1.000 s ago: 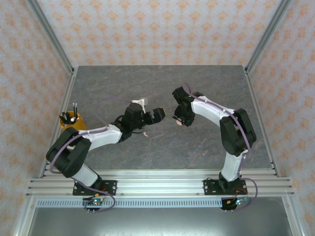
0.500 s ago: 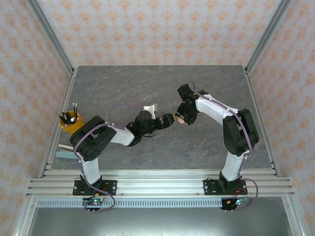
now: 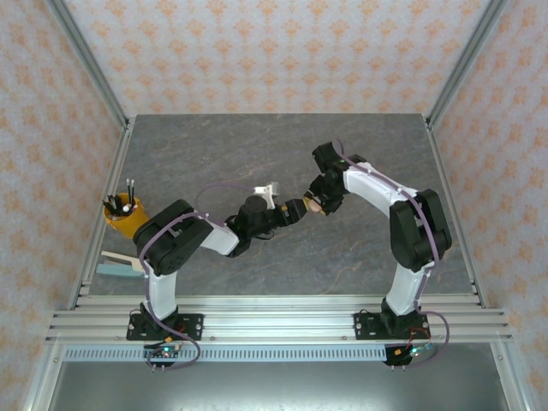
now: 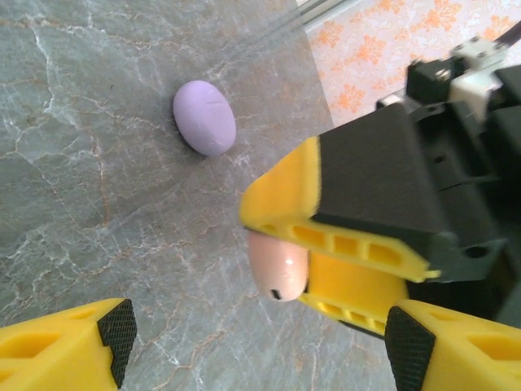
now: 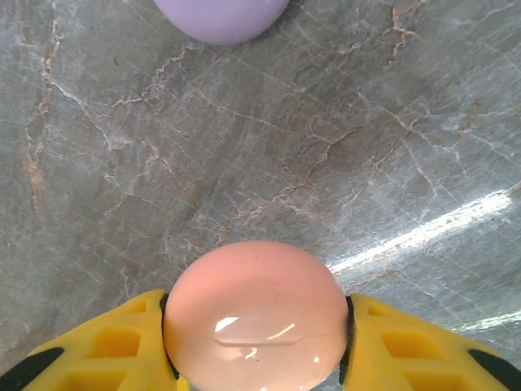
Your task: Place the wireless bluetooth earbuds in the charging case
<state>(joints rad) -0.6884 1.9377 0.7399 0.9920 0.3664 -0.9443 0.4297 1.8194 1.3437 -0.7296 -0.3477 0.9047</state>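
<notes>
Right gripper (image 5: pixel 256 346) clamped on glossy pale-pink round charging case (image 5: pixel 256 297), near centre of grey marbled desk (image 4: pixel 89 212); left gripper (image 4: pixel 260 338) jaws apart, close by; lilac oval case (image 4: pixel 203 116) lies on desk, apart.

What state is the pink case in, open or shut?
Shut: the pink case, gripped by the right tool, is one smooth shell with a thin seam.

Black-and-white arms (image 3: pixel 205 235); purple cables (image 3: pixel 224 184); yellow pincer fingers (image 4: pixel 57 350), black pads (image 4: pixel 118 322), perhaps rubber
</notes>
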